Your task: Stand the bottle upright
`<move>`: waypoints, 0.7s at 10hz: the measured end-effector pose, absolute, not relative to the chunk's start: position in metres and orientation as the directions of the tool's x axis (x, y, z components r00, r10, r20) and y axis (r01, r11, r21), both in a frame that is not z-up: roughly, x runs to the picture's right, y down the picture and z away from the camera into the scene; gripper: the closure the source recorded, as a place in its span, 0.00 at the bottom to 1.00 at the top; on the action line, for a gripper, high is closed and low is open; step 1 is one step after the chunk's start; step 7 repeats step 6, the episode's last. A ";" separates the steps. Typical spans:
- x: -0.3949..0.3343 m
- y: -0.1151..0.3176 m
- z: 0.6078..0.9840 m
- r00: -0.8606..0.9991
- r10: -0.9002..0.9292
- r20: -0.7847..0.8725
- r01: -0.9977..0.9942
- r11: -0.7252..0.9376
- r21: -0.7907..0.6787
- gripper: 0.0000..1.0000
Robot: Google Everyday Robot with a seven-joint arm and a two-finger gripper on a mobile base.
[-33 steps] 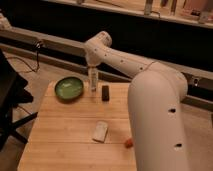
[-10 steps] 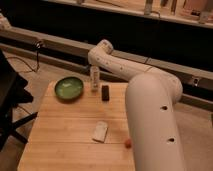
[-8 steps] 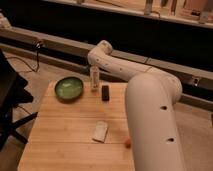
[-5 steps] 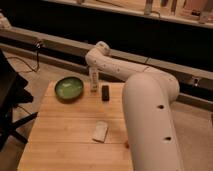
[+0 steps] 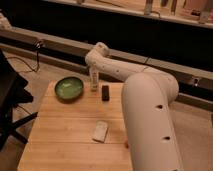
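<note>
The bottle (image 5: 94, 83) is slim and whitish. It stands upright on the wooden table (image 5: 65, 135) near the far edge, between the green bowl (image 5: 68, 88) and the small black block (image 5: 105, 92). My gripper (image 5: 93, 71) hangs down from the white arm (image 5: 145, 100) right over the bottle's top and hides its upper part.
A flat pale slab (image 5: 100, 131) lies in the middle of the table. The arm's big white link covers the table's right side. A dark chair (image 5: 10, 95) stands at the left. A rail and a dark wall run behind the table.
The arm's big link has swung a little to the left. The gripper stays at the bottle's top, and the bottle stays upright in the same spot.
</note>
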State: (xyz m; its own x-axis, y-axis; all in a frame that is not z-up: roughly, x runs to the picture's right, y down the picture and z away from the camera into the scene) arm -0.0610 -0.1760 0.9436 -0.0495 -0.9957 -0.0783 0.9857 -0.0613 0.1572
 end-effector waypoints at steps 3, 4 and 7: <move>-0.058 -0.175 0.940 -0.048 -0.995 -0.085 0.987 -0.060 0.151 0.37; -0.058 -0.173 0.938 -0.049 -0.995 -0.082 0.986 -0.061 0.152 0.37; -0.057 -0.171 0.934 -0.060 -0.997 -0.044 0.985 -0.066 0.160 0.34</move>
